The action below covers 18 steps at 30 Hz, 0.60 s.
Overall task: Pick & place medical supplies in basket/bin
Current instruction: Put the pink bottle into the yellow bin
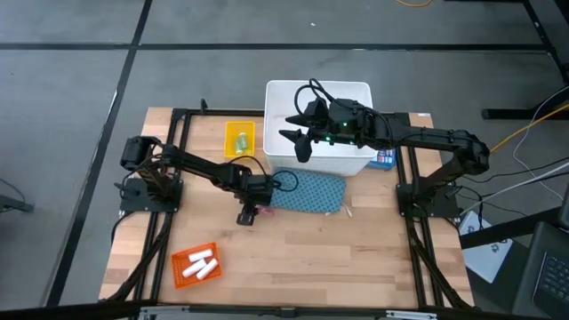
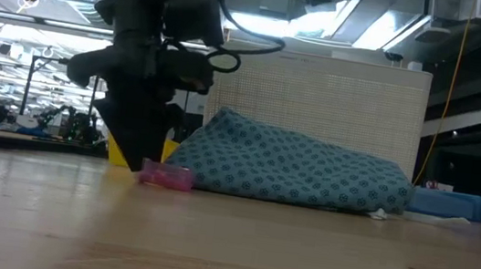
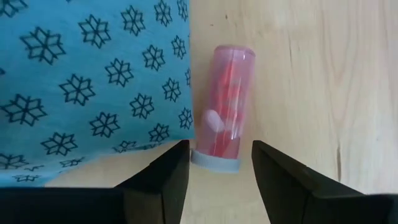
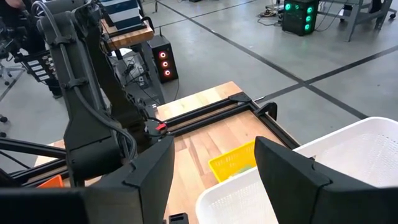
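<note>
left gripper [image 3: 214, 180] spread around pink tube [image 3: 223, 106] just beside teal pouch [image 1: 307, 191], right gripper [image 1: 300, 133] spread above white bin [image 1: 360, 162] behind pouch

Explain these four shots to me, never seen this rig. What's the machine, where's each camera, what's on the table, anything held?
It is a robot with two dark arms at a wooden table, each ending in a two-finger hand. One camera looks straight down, one sits at table height, and one rides on each wrist.

On the table: a large white bin, a yellow tray, an orange tray holding three white rolls, a teal patterned pouch and a small pink tube lying beside the pouch.

The left hand is open, low at the tube's capped end, not gripping it. The right hand is open and empty above the bin. Nothing is held.
</note>
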Each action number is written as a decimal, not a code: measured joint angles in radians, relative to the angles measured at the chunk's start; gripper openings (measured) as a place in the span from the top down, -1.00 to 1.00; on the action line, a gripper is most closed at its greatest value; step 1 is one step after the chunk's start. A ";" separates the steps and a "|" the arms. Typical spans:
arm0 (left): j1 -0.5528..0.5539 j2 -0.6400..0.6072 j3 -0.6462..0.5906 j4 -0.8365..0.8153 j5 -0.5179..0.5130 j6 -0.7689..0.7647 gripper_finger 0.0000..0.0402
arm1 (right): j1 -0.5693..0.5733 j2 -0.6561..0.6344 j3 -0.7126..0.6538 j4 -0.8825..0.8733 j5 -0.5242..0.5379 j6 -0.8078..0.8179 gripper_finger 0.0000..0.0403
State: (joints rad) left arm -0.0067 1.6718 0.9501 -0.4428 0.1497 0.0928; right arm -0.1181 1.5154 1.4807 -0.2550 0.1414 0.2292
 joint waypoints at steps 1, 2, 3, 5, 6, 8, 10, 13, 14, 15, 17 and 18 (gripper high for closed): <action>0.000 0.000 0.000 0.004 0.000 -0.002 0.17 | 0.000 0.000 0.000 0.000 0.000 -0.001 -0.11; 0.000 0.000 0.000 0.005 0.000 -0.004 0.19 | 0.000 0.000 0.000 0.000 0.000 -0.001 -0.11; 0.000 0.000 0.000 0.004 0.000 -0.009 0.22 | 0.000 0.000 0.000 0.000 0.000 -0.001 -0.11; 0.000 0.000 0.000 -0.003 0.000 -0.026 0.28 | 0.000 0.000 0.000 0.000 0.000 -0.002 -0.11; 0.000 0.000 0.000 -0.007 0.000 -0.032 0.32 | 0.000 0.000 0.000 0.000 0.000 -0.002 -0.11; 0.000 0.000 0.000 -0.010 0.001 -0.042 0.38 | 0.000 0.000 0.000 0.000 0.000 -0.002 -0.11; 0.000 0.000 0.000 -0.010 0.002 -0.044 0.43 | 0.000 0.000 0.000 0.000 0.000 -0.002 -0.11; 0.000 -0.001 0.000 -0.010 0.002 -0.046 0.46 | 0.000 0.000 0.000 0.000 0.000 -0.002 -0.11; 0.000 -0.001 0.000 -0.011 0.002 -0.052 0.46 | 0.000 0.000 0.000 0.000 -0.001 -0.002 -0.11; 0.000 -0.001 0.000 -0.014 0.002 -0.059 0.46 | 0.000 0.000 0.000 0.000 -0.003 -0.002 -0.11; 0.001 -0.002 0.000 -0.026 0.003 -0.071 0.46 | 0.000 0.000 0.000 0.000 -0.003 -0.002 -0.11; 0.002 -0.005 0.000 -0.034 0.005 -0.078 0.46 | 0.000 0.000 0.000 0.000 -0.003 -0.002 -0.11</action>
State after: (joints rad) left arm -0.0048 1.6673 0.9501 -0.4767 0.1549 0.0145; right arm -0.1181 1.5154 1.4807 -0.2550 0.1384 0.2276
